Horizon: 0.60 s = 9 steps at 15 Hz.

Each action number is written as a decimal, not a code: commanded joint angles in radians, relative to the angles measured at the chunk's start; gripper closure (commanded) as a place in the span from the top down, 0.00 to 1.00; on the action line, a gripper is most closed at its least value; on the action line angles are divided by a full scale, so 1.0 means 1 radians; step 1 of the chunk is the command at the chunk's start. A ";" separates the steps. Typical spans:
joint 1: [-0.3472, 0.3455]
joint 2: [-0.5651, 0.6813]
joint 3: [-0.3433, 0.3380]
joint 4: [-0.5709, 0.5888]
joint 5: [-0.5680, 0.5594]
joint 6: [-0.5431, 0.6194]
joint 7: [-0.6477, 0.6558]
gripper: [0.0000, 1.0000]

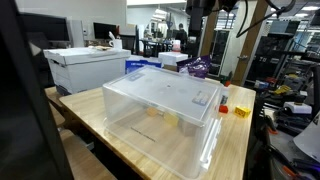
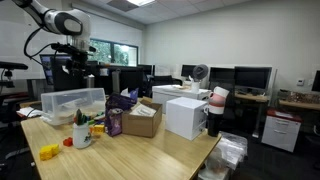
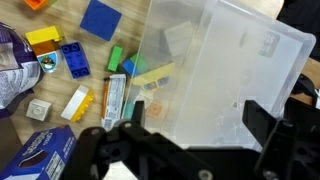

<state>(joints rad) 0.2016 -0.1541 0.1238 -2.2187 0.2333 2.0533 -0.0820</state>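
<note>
In the wrist view my gripper (image 3: 200, 120) is open, its two black fingers (image 3: 262, 120) wide apart with nothing between them. It hangs well above a clear plastic bin (image 3: 225, 70) that rests on the wooden table (image 3: 70, 135). Through the bin's wall I see yellow and green blocks (image 3: 150, 73) and a small orange piece (image 3: 158, 105). Both exterior views show the bin (image 1: 165, 105) (image 2: 72, 103), and one shows the gripper (image 2: 82, 50) high over it.
Left of the bin lie a blue flat square (image 3: 100, 18), a yellow brick (image 3: 42, 38), a blue brick (image 3: 75, 62), a green brick (image 3: 116, 58), a snack bar (image 3: 113, 100) and a purple bag (image 3: 10, 70). A mug (image 2: 82, 135), cardboard box (image 2: 143, 118) and white box (image 2: 185, 115) share the table.
</note>
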 commanded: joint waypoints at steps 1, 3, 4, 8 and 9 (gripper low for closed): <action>-0.002 0.058 0.003 0.053 0.047 -0.005 -0.079 1.00; -0.003 0.079 0.006 0.071 0.056 -0.011 -0.099 1.00; -0.004 0.090 0.008 0.079 0.058 -0.013 -0.105 1.00; -0.007 0.130 0.016 0.099 0.059 -0.020 -0.118 1.00; -0.008 0.138 0.017 0.100 0.061 -0.022 -0.119 1.00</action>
<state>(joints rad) 0.2023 -0.0557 0.1322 -2.1450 0.2658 2.0509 -0.1581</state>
